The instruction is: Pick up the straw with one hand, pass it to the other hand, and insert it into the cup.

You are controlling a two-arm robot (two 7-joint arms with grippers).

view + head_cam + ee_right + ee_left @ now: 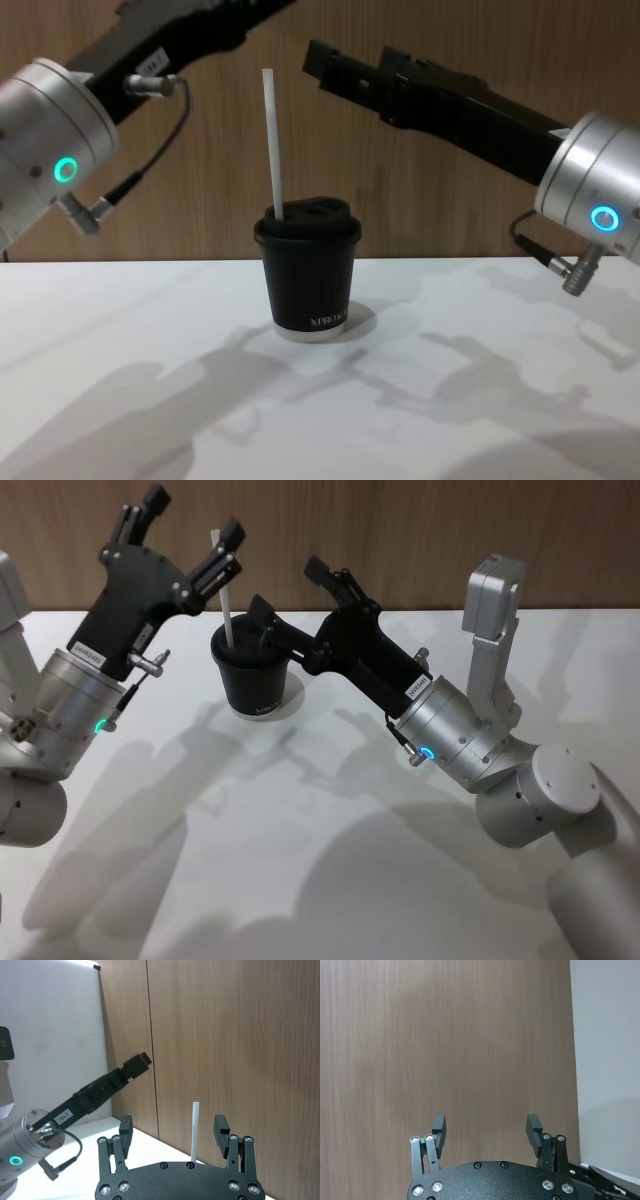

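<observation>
The white straw (226,610) stands upright in the lid of the black cup (254,685) and rises well above it; in the chest view the straw (272,140) and cup (310,275) stand free on the table. My left gripper (193,515), with the teal light, is open above and to the left of the cup, one finger close beside the straw's top. Nothing lies between its fingers in the left wrist view (486,1122). My right gripper (288,590), with the blue light, is open just right of the cup. The straw (194,1130) shows beyond its spread fingers (172,1122).
The white table (300,860) runs bare toward me in front of the cup. A wood-panel wall (420,530) closes the back, right behind both grippers. The left arm (100,1092) crosses the right wrist view.
</observation>
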